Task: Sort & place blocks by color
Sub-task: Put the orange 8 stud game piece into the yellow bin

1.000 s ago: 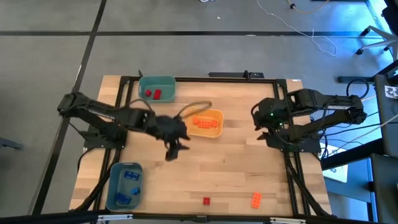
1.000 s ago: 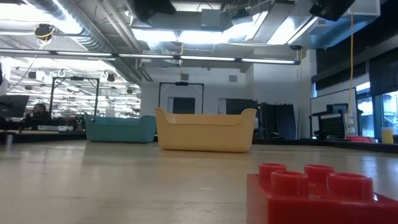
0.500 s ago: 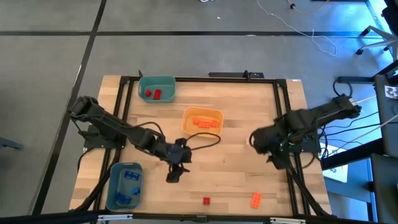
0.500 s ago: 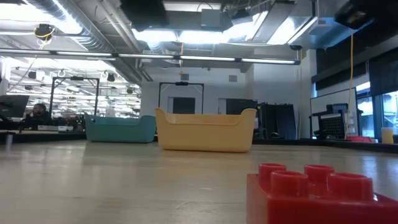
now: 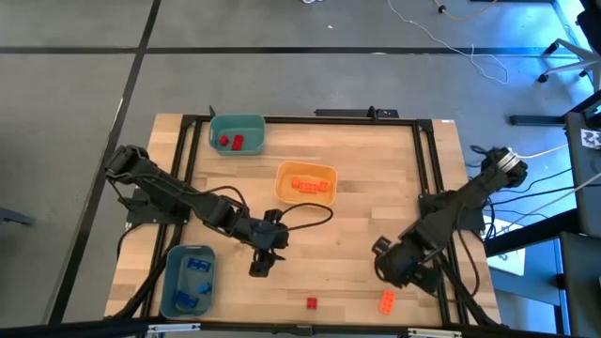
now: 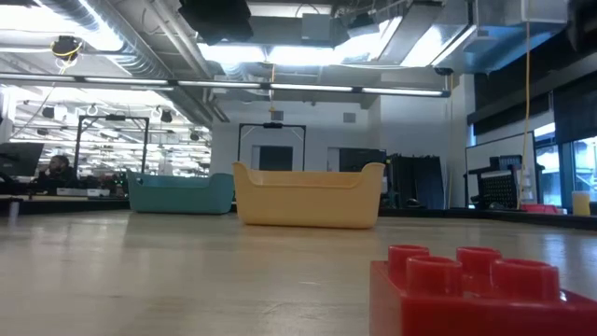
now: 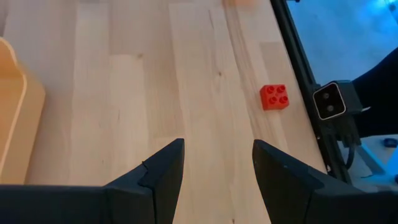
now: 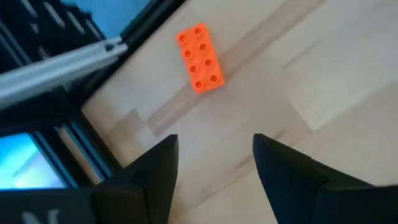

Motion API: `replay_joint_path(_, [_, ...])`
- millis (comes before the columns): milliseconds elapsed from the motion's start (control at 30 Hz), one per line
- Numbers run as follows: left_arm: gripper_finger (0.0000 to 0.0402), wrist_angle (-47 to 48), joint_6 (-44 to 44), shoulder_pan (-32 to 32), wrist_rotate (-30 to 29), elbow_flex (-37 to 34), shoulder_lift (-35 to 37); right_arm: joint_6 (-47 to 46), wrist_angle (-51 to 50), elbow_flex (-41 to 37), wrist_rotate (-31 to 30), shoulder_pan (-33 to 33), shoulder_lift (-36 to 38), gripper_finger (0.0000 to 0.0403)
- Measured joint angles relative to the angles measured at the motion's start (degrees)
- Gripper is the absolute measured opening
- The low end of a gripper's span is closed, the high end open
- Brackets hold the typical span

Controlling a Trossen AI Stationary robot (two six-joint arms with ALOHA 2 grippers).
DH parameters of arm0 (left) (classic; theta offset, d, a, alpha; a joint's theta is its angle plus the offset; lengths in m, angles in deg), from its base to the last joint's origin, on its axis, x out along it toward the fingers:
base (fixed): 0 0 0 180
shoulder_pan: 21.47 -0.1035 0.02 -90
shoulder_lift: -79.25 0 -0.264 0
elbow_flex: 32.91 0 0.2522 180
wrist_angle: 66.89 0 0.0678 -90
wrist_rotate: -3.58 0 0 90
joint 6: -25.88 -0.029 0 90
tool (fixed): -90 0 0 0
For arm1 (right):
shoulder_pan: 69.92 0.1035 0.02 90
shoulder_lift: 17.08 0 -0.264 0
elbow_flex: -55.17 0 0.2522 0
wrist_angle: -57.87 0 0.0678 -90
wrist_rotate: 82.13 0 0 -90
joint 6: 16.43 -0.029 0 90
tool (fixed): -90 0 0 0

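- High view: a pale wooden bench (image 5: 376, 188) with a black frame, and one dark robot arm on each side of it.
- The left gripper (image 5: 260, 266) hangs over the middle of the bench, toward the front edge. Its fingers (image 7: 158, 180) are spread open and hold nothing.
- The right gripper (image 5: 391, 268) is near the front right corner, also with its fingers (image 8: 149, 180) spread open and empty.
- A small square red block (image 5: 312, 302) with four studs lies alone on the bare wood at the front edge, a little ahead of the left gripper.
- An oblong orange block (image 5: 386, 300) with eight studs in two rows lies near the front right, just beside the right gripper and apart from the red one.
- A teal bin (image 5: 237, 120) at the back left holds two red blocks (image 5: 231, 142).
- A yellow-orange bin (image 5: 306, 169) near the bench centre holds several orange blocks (image 5: 310, 185).
- A blue bin (image 5: 188, 252) at the front left holds blue blocks (image 5: 192, 282).
- In the low view, the red block fills the near right corner, its round studs pointing up, with the yellow-orange and teal bins standing far behind it.
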Motion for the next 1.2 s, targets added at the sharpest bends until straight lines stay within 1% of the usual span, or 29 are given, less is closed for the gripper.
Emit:
replay_joint_path(200, [0.0183,0.0,-0.1,0.0,-1.1,0.0,0.0,7.0,3.1,-0.3,-0.7,3.0,-3.7,0.0209])
replay_joint_path(267, [0.0183,0.0,-1.2,0.0,-1.1,0.0,0.0,8.7,5.5,-1.2,-0.7,3.7,-4.4,0.0209])
replay_joint_path(400, [0.0183,0.0,-4.0,0.0,-1.1,0.0,0.0,8.8,11.9,-3.4,-0.6,4.7,-5.7,0.0209])
replay_joint_path(633, [0.0183,0.0,-4.1,0.0,-1.1,0.0,0.0,8.6,24.9,-8.7,-0.6,6.8,-8.2,0.0209])
replay_joint_path(733, [0.0183,-0.1,-4.1,0.0,-1.1,0.0,0.0,8.9,28.6,-10.2,-1.2,7.6,-9.9,0.0209])
replay_joint_path(833, [0.0183,-0.1,-4.1,0.0,-1.1,0.0,0.0,9.1,30.0,-10.2,-2.1,7.8,-11.7,0.0209])
replay_joint_path(967, [0.0183,-0.1,-4.1,0.0,-1.1,0.0,0.0,9.2,31.0,-10.2,-5.0,7.8,-13.7,0.0209])
replay_joint_path(1200, [0.0183,-0.1,-4.1,0.0,-1.1,0.0,0.0,8.8,31.5,-10.0,-2.0,7.8,-14.9,0.0209])
